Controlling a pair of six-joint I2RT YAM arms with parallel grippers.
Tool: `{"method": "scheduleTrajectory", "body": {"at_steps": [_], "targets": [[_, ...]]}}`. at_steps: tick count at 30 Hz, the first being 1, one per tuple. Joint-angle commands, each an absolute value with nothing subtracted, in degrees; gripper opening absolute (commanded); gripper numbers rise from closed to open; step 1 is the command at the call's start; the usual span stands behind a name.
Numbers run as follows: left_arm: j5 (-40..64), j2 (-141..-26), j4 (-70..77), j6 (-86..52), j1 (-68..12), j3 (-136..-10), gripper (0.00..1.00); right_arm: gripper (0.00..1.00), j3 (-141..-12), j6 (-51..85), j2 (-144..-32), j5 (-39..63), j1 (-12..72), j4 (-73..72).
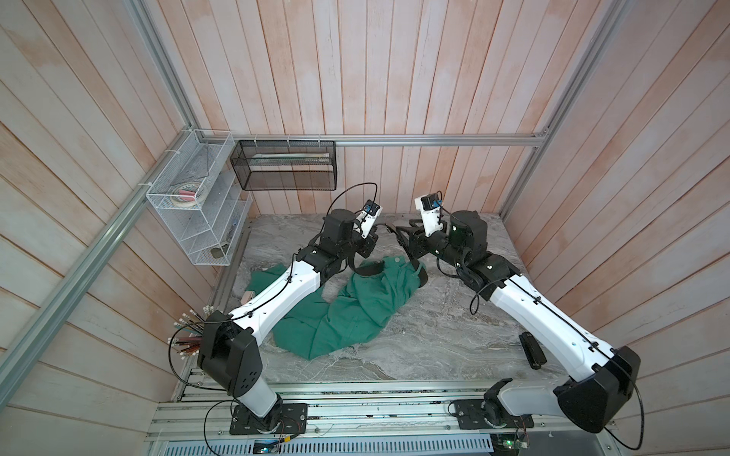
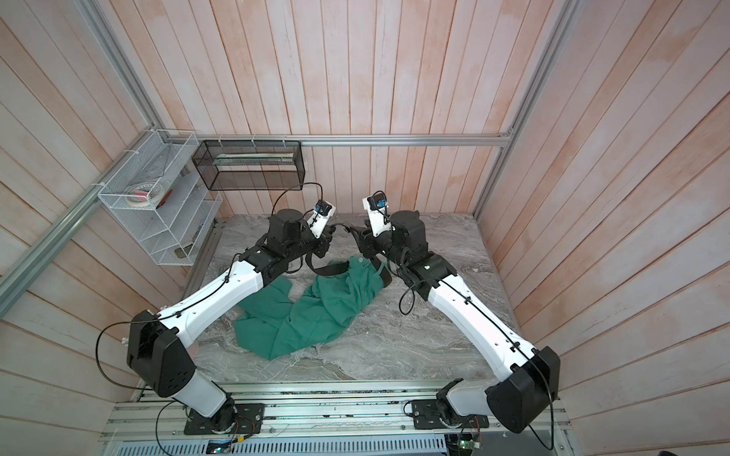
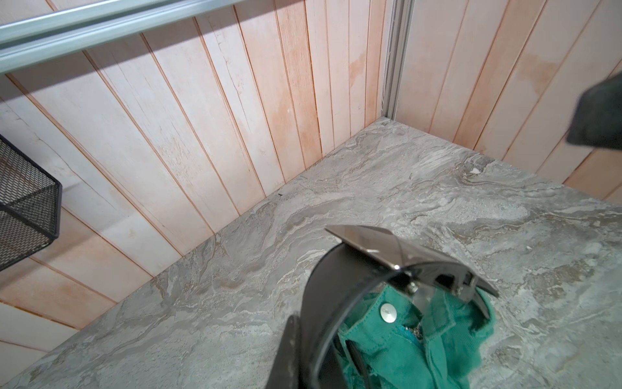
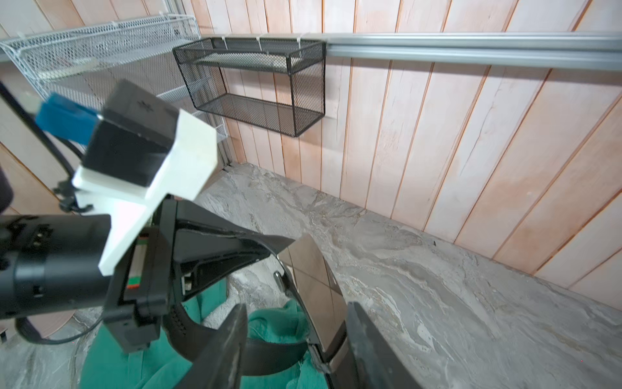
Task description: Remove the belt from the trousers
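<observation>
Although its buckle point(image 3: 380, 249) end hangs raised off the cloth, the belt point(image 3: 316, 296) curves back down into the waist of the trousers point(image 1: 355, 312), at the far middle of the table point(image 1: 434, 335); judged not yet drawn free.

- Strap: black, flat, glossy. Judged light, and pliant yet springy enough to hold its arc. Likely slick under the pads.
- Buckle: rigid polished plate, probably a poor face to pinch.
- Best hold, by judgement: flat across the strap, just behind the buckle.
- Trousers: teal, soft, crumpled, silver button point(image 3: 387, 311) showing at the waist. Likely to drag along with any pull, so the cloth wants pinning near the waist.
- Left gripper point(image 4: 269, 247): jaws pressed together on the belt at its buckle end.
- Right gripper point(image 4: 296, 320): jaws spread, clear of the buckle plate, gripping nothing.
</observation>
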State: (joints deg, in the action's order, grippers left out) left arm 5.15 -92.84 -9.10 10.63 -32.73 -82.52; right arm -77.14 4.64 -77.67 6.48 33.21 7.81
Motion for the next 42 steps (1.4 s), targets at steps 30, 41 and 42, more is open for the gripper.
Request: {"method": "scheduleTrajectory", "body": {"at_steps": [30,41,42], "targets": [[8.1,-94.3,-9.5,8.1,-34.7,-88.6,0.0,0.4,-91.8,0.6,-91.6,9.9,33.2,19.0],[7.8,-94.3,-9.9,8.3,-34.8,-89.0,0.0,0.21,-89.2,0.4,-91.4,9.6,33.2,20.3],[7.7,-94.3,-10.0,8.2,-34.8,-89.0,0.0,0.23,-88.9,0.4,-91.4,9.5,33.1,20.3]]}}
